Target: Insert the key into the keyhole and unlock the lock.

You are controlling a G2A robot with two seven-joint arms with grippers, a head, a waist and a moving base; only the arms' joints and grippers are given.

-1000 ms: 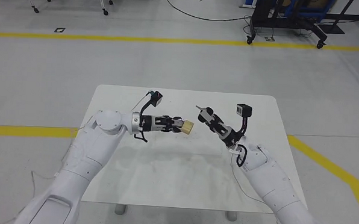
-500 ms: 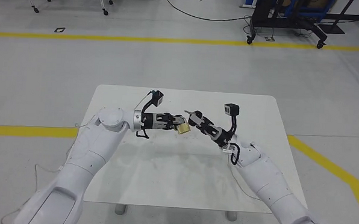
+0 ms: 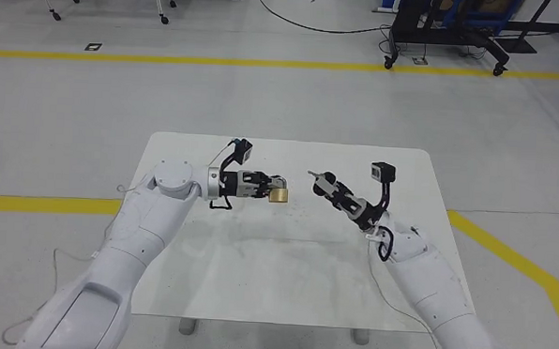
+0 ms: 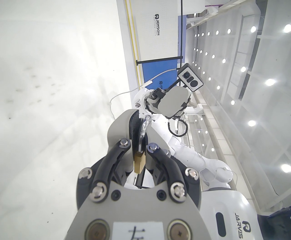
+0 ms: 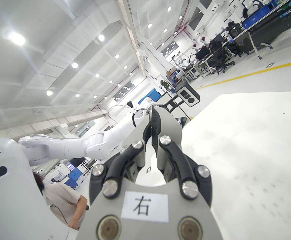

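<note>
White table (image 3: 256, 277) is lying under both arms on my feed. I am seeing the left gripper (image 3: 263, 187) and right gripper (image 3: 321, 181) facing each other above its far half, both with fingers closed. The left is clamping the brass lock (image 3: 279, 194); the right is pinching the key (image 3: 310, 173), its tip standing near the lock, not touching.

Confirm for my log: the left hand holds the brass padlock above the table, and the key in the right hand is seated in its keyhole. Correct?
No: the top view shows the key in the right hand clear of the brass padlock, a gap between them. The left hand holds it above the table.
</note>
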